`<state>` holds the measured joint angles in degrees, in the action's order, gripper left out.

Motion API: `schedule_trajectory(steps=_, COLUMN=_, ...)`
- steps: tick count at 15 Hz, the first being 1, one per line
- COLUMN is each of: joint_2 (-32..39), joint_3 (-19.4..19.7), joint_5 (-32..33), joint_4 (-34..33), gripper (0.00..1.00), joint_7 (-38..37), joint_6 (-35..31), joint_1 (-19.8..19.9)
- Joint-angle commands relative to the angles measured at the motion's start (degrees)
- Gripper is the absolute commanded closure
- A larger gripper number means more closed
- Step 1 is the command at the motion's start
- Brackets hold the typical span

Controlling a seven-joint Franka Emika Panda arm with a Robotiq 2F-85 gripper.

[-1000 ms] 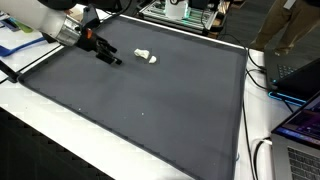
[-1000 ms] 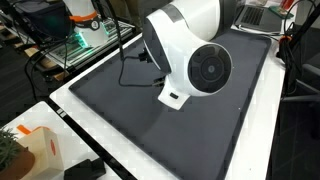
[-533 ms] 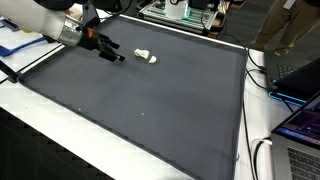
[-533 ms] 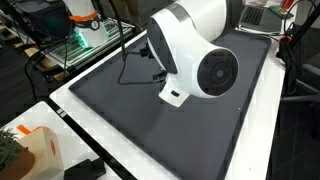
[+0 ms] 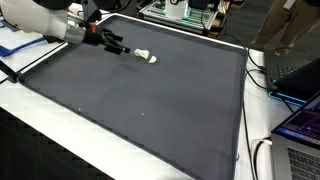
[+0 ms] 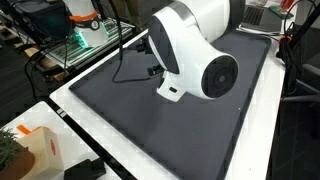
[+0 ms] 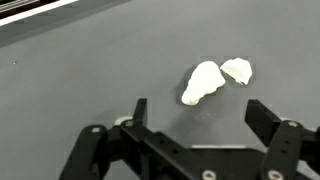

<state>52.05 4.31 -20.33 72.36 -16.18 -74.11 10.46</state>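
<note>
The tool hovers above the dark tabletop (image 5: pixel 150 100) near its far edge in an exterior view, jaws spread wide and empty. Two white scraps (image 7: pixel 203 82) lie just ahead of its fingertips, untouched.

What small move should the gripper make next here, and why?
Probably ease forward and down toward the larger white piece. The gripper is open and holds nothing, and that piece lies on the mat just ahead of its fingers, beside a smaller piece.
</note>
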Motion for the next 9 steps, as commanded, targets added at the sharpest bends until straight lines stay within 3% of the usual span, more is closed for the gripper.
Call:
schedule_trajectory(steps=1, joint_2=-4.8, joint_3=0.6, joint_5=0.5, joint_4=5.8, gripper=0.00, joint_7=4.3, joint_6=-2.8, joint_1=0.0)
schedule_trajectory(steps=9, joint_2=-21.2, joint_3=-0.4, joint_5=0.8, joint_4=25.4, gripper=0.00, joint_7=23.6, joint_6=-21.7, joint_1=0.4)
